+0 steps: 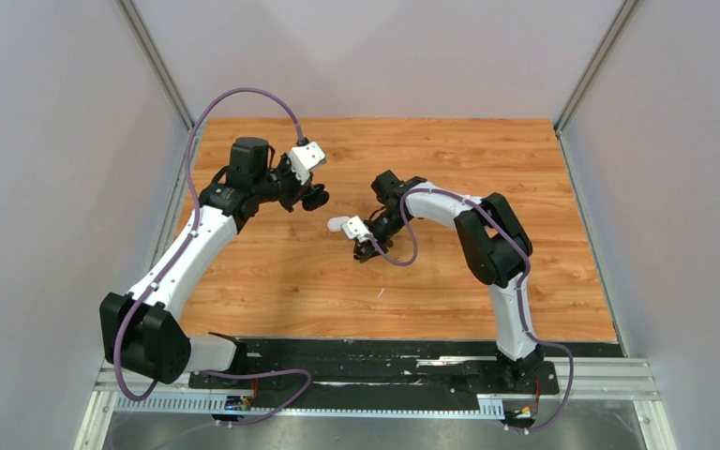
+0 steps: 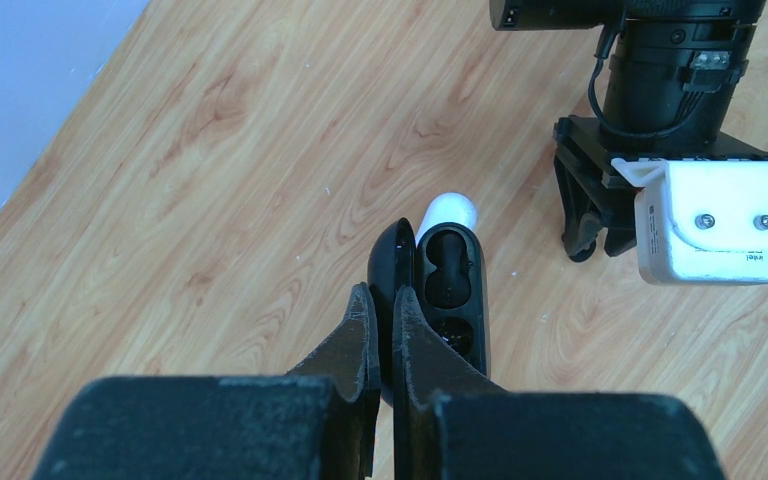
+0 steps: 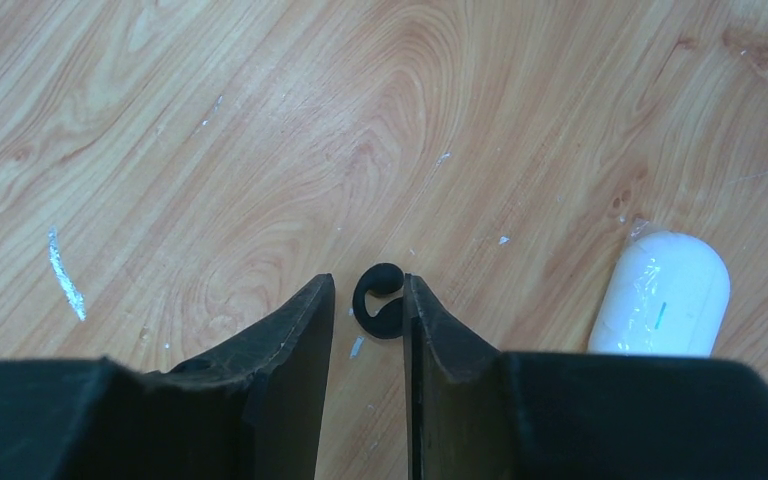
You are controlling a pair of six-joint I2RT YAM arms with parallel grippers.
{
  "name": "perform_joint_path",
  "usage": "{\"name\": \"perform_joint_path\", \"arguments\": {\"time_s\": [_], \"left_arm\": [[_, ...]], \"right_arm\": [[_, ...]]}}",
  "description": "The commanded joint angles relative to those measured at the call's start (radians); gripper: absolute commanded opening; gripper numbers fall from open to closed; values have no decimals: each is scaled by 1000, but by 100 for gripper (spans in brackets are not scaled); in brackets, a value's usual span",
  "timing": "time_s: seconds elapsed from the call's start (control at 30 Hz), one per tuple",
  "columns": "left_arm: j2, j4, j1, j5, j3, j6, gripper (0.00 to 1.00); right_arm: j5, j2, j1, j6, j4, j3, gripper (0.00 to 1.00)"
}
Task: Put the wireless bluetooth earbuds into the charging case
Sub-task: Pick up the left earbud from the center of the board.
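Observation:
My left gripper [image 2: 380, 300] is shut on the upright lid of a black charging case [image 2: 450, 285]. The case is open, and two dark hollows show inside it. In the top view it hangs left of centre [image 1: 315, 198]. A small black earbud [image 3: 378, 300] lies on the wood between the tips of my right gripper [image 3: 368, 285]. It touches the right finger, and a gap separates it from the left finger, so the jaws stand open. From above, my right gripper [image 1: 367, 251] points down at the table. I cannot see any other earbuds.
A closed white oval case [image 3: 665, 295] lies on the wood beside my right gripper and just beyond the black case [image 2: 448, 210]. The right arm's wrist and white camera block [image 2: 715, 220] stand close to the right of the black case. Grey walls enclose the table.

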Motion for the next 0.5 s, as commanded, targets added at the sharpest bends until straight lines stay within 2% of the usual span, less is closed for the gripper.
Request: {"name": "perform_joint_path", "arguments": {"time_s": [0.0, 0.27, 0.47], "left_arm": [[3, 22, 6, 17, 20, -22, 0], [4, 21, 7, 19, 21, -23, 0], [4, 23, 7, 20, 20, -28, 0]], "right_arm": [[5, 31, 6, 0, -18, 19, 30], [30, 44, 7, -9, -3, 12, 33], [23, 46, 9, 17, 12, 19, 29]]}}
